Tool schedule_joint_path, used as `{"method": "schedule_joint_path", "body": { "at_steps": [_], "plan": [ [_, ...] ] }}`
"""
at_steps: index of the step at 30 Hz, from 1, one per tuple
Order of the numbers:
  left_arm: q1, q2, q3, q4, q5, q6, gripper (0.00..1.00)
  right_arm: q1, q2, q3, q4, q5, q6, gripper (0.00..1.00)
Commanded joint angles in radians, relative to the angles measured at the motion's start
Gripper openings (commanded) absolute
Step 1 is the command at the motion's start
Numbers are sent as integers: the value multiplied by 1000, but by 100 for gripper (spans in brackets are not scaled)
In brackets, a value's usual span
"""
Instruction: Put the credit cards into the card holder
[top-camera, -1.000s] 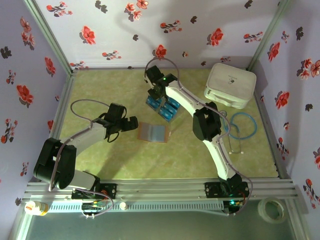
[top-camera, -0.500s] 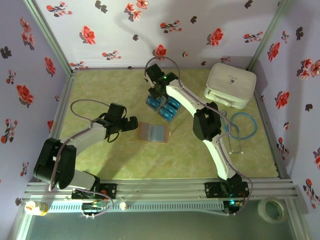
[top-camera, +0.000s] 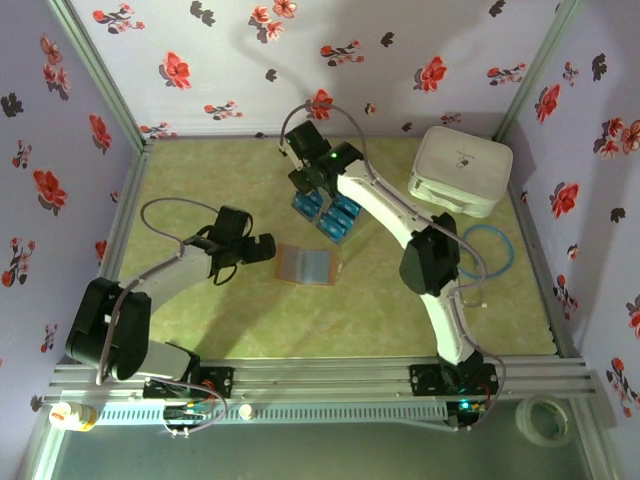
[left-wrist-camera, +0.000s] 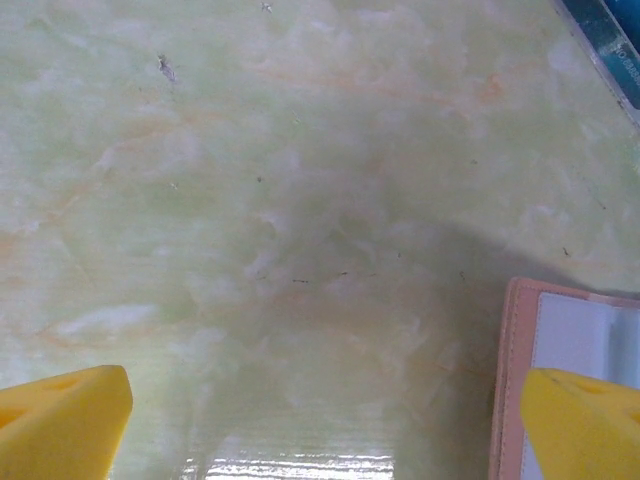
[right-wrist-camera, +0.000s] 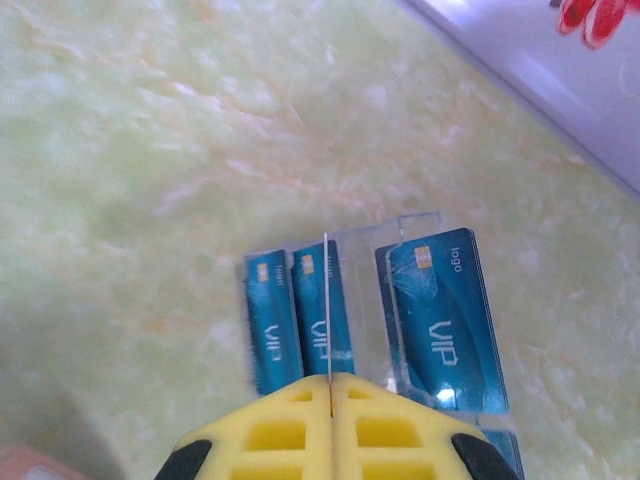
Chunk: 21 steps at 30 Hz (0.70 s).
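Yellow right claw (right-wrist-camera: 330, 385) pinches credit card (right-wrist-camera: 327, 300) edge-on, arm stretched far.

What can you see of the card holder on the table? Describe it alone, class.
The card holder is a flat tan, leather-looking rectangle with a paler, shiny inner panel. It lies flat on the green marbled table, just nearer the arms than the blue cards. The open left tool sits beside its left edge; nothing grips it.
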Motion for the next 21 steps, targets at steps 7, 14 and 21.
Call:
{"method": "schedule_joint_path", "body": {
  "at_steps": [7, 14, 21],
  "plan": [
    [-43, -58, 62, -84, -2, 73, 100, -19, -347, -513, 328, -207, 328, 0],
    [-140, -42, 89, -126, -109, 121, 100, -51, -552, -989, 714, -393, 716, 0],
    [-195, 6, 98, -107, -198, 155, 100, -42, -561, -1239, 1028, -466, 977, 0]
  ]
}}
